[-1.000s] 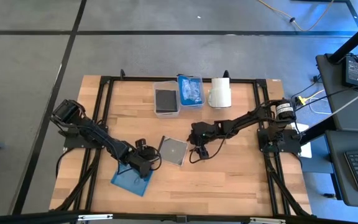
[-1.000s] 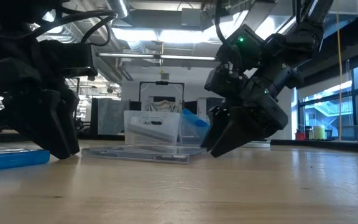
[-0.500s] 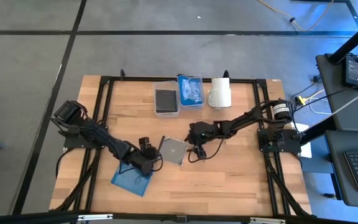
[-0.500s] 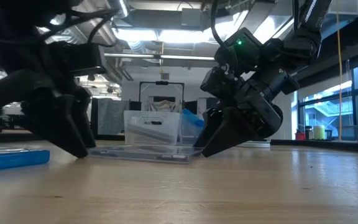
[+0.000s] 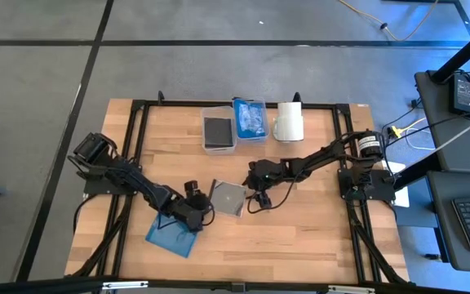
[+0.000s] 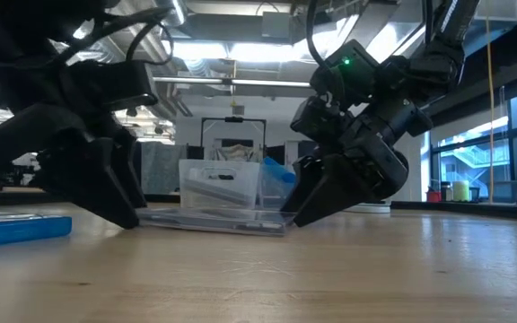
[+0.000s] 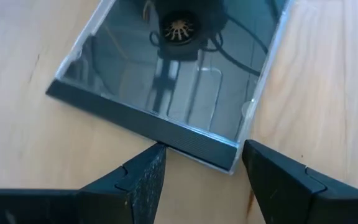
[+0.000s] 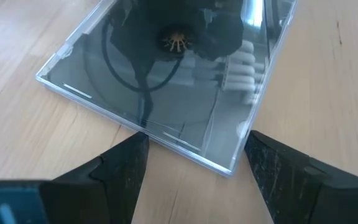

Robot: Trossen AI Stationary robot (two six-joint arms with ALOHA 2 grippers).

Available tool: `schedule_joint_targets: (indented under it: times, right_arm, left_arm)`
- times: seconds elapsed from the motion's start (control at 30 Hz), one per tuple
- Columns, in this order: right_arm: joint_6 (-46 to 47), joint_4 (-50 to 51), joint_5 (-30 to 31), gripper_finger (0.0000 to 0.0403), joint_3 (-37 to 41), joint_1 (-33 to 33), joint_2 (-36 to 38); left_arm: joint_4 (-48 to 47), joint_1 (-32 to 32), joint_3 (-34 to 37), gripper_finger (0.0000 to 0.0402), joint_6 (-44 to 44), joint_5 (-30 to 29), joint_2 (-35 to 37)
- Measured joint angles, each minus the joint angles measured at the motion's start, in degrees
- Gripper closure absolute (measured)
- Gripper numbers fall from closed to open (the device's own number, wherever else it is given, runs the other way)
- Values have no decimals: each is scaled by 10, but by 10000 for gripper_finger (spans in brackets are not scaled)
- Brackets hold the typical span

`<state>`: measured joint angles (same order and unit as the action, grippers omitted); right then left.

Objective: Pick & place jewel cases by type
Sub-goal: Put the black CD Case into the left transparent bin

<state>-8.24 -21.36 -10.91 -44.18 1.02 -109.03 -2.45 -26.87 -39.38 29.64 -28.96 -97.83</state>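
Both hands — left hand [image 7: 201,163], right hand [image 8: 194,163] — gape beside the grey jewel case [image 5: 228,197].

Showing 2 clear rectangular plastic bins [image 5: 219,131], 1 white cylinder roll [image 5: 289,122], 1 translucent blue square case [image 5: 173,238], 1 clear grey square case [image 5: 228,197] on the table.
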Motion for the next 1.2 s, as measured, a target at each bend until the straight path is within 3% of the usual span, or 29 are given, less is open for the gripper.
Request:
schedule_joint_targets:
  times: [0.6,1.2]
  right_arm:
    - [3,0,1,130,0,0,0]
    - [-9,-4,3,130,-1,0,-2]
  left_arm:
    - [3,-12,2,188,-168,-64,17]
    - [6,-16,-4,188,-265,-247,19]
